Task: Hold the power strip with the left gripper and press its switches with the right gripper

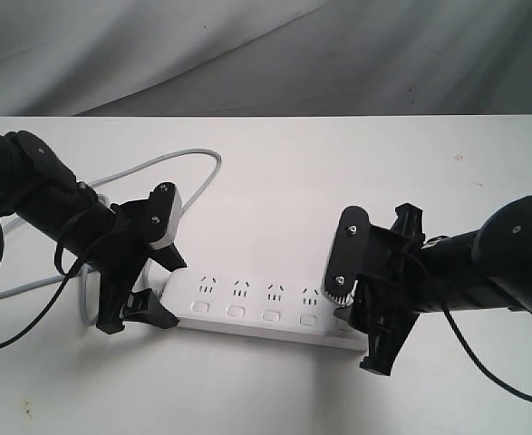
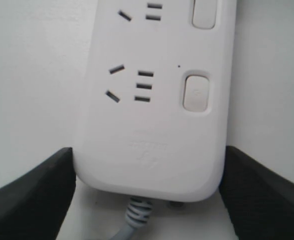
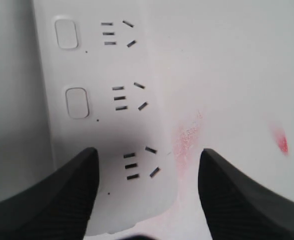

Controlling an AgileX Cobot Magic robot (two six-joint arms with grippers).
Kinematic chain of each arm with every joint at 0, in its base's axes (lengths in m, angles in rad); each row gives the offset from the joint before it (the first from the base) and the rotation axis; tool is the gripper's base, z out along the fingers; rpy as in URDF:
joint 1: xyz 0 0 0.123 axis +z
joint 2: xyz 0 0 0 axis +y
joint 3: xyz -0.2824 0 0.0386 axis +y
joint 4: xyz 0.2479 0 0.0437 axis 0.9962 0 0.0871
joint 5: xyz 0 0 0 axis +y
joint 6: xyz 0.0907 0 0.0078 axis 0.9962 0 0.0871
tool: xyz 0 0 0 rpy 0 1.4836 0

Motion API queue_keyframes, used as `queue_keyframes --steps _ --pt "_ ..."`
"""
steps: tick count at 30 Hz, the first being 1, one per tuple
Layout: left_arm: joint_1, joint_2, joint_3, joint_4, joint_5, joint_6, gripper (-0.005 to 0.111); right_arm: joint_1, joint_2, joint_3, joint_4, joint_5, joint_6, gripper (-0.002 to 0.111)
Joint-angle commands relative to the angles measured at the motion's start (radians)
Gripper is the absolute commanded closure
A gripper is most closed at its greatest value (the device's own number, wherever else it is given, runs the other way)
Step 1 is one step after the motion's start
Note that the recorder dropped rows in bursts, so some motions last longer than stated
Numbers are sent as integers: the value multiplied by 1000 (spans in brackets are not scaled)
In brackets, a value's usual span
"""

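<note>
The white power strip (image 1: 256, 304) lies flat on the white table (image 1: 338, 181), its switches (image 1: 236, 312) in a row along its front side. My left gripper (image 1: 137, 317) is shut on its cord end. In the left wrist view the black fingers (image 2: 31, 195) press against both sides of the power strip (image 2: 152, 130), next to one switch (image 2: 196, 92). My right gripper (image 1: 365, 335) is open at the other end. One finger (image 3: 51, 200) lies over the power strip (image 3: 111, 125) and hides the last switch; the other finger (image 3: 247, 200) is over bare table. Two switches (image 3: 77, 102) show beyond it.
The grey cord (image 1: 193, 159) loops across the table behind my left arm and leaves the strip's end (image 2: 136, 215). Pink-red smears (image 3: 279, 140) mark the table beside the strip. A grey cloth backdrop (image 1: 266, 54) hangs behind the table.
</note>
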Motion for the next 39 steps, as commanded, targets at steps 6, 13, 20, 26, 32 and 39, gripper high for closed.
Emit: queue_keyframes --steps 6,13,20,26,32,39 --pt "-3 1 -2 0 8 -4 48 -10 70 7 15 31 5 53" --pt "-3 1 -2 0 8 -4 48 -10 73 7 15 36 5 53" --pt "-3 1 -2 0 8 -4 48 -10 73 37 15 21 5 53" --pt "-3 1 -2 0 8 -4 48 -10 73 54 15 5 2 53" --pt "-3 1 -2 0 8 -4 48 -10 73 54 15 3 2 53" --pt "-3 1 -2 0 8 -4 48 -10 -45 36 15 -11 6 53"
